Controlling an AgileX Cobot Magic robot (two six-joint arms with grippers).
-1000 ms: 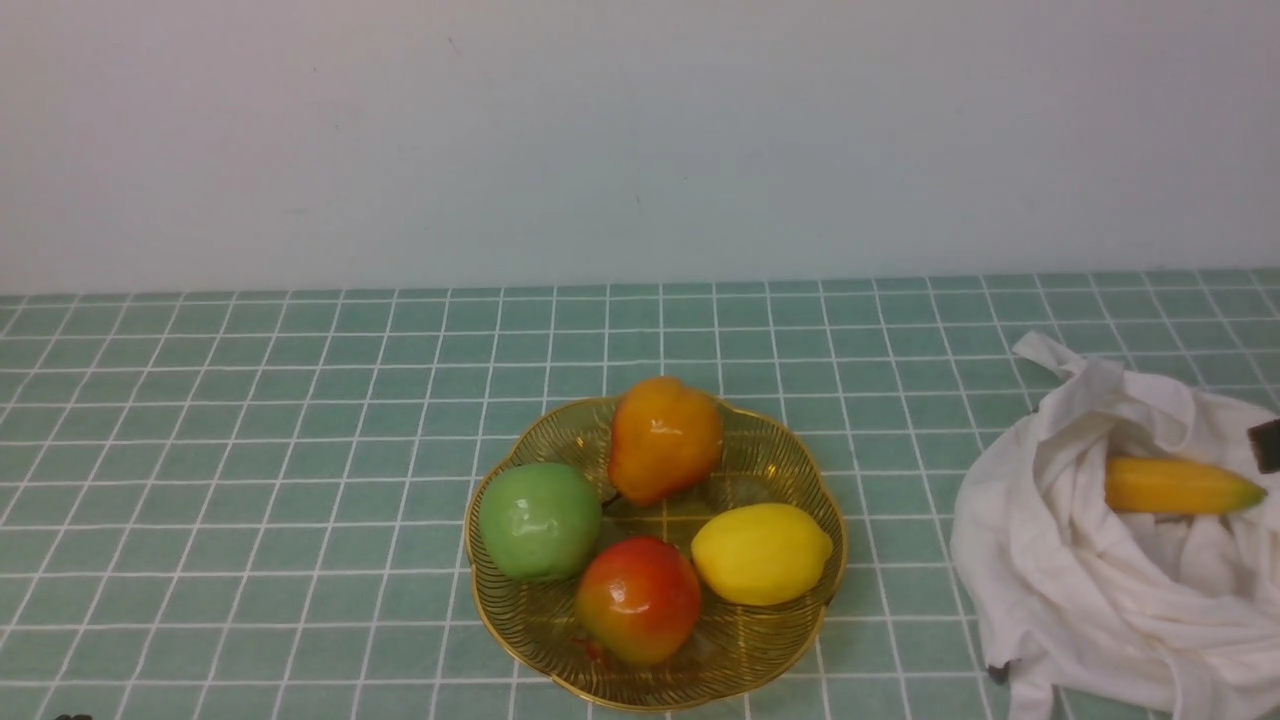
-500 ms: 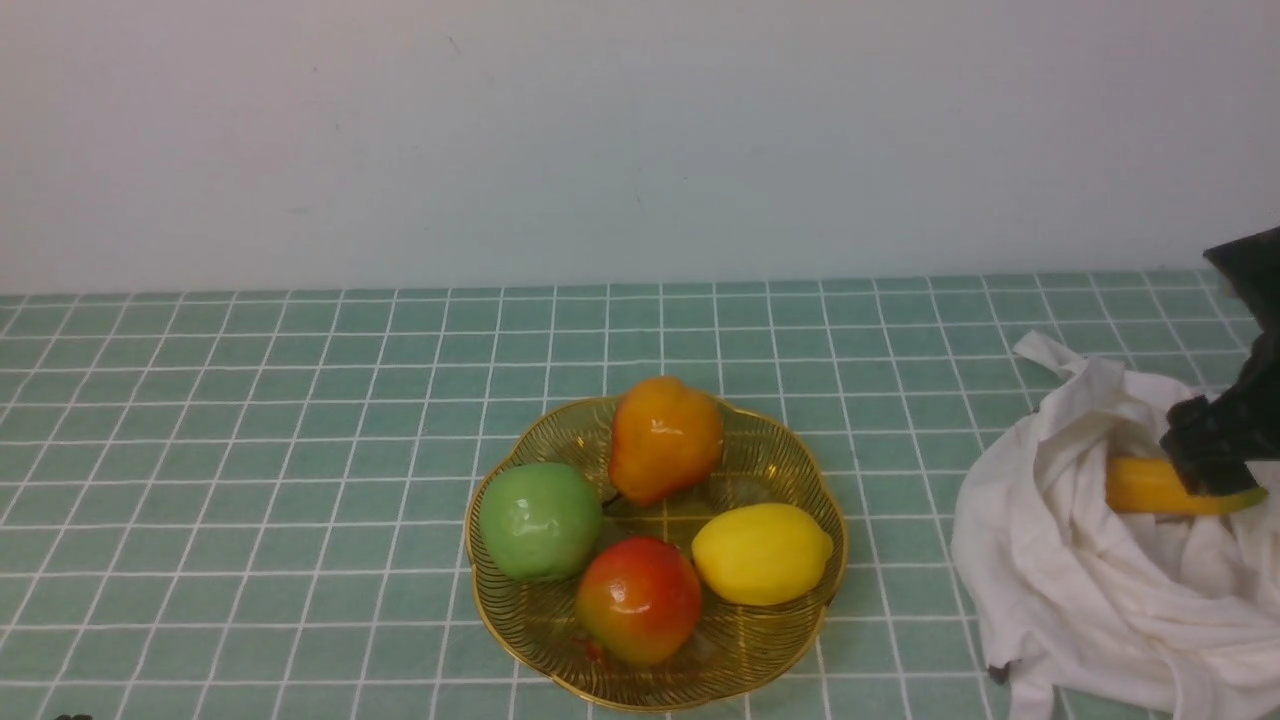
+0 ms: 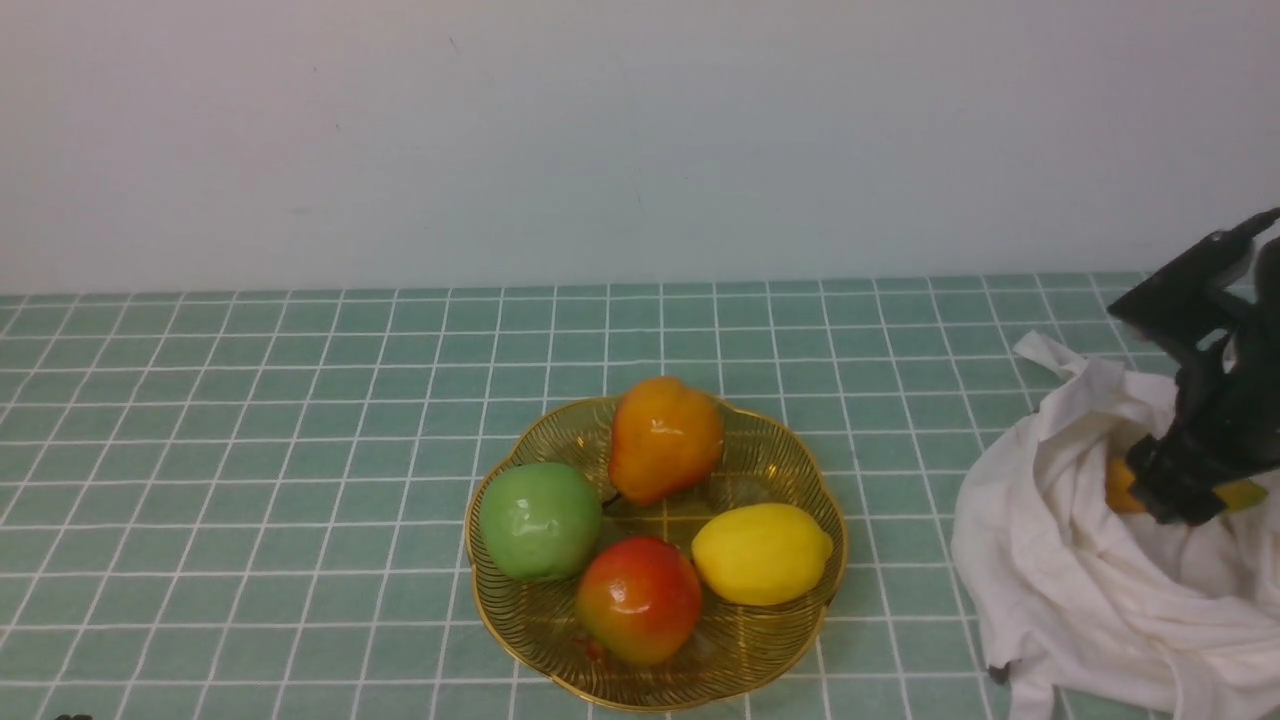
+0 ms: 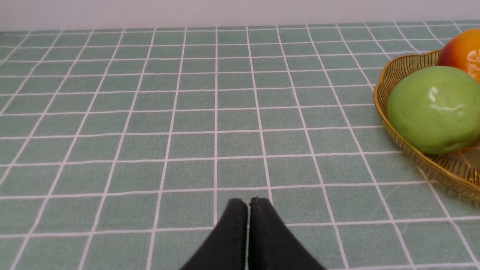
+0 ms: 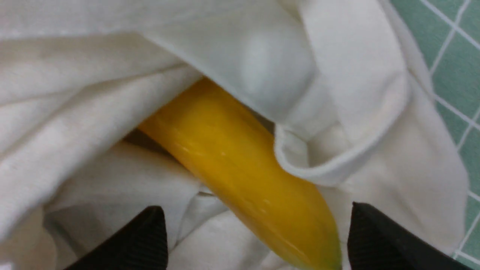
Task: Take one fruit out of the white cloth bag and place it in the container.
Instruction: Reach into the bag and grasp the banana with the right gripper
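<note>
The fruit, a long yellow-orange banana [image 3: 1122, 487], lies in the mouth of the white cloth bag [image 3: 1060, 570] at the right edge of the table. My right gripper [image 3: 1182, 492] hangs over it and covers its middle. In the right wrist view the gripper [image 5: 255, 208] is open, with one black finger on each side of the banana [image 5: 225, 150] and white cloth folds [image 5: 75, 112] around it. The gold wire container [image 3: 770, 450] stands in the middle. My left gripper [image 4: 247, 204] is shut and empty, off past the front left corner, well away from the container.
The container holds a green apple [image 3: 540, 520], an orange pear [image 3: 665, 435], a yellow lemon [image 3: 760, 553] and a red apple [image 3: 638, 598]. A pale wall runs along the back of the green tiled table. The bag reaches the table's right and front edges.
My right arm has come in from the right edge and down onto the bag, now covering the banana's middle. Its jaws have spread wide. The banana and bag have not moved.
</note>
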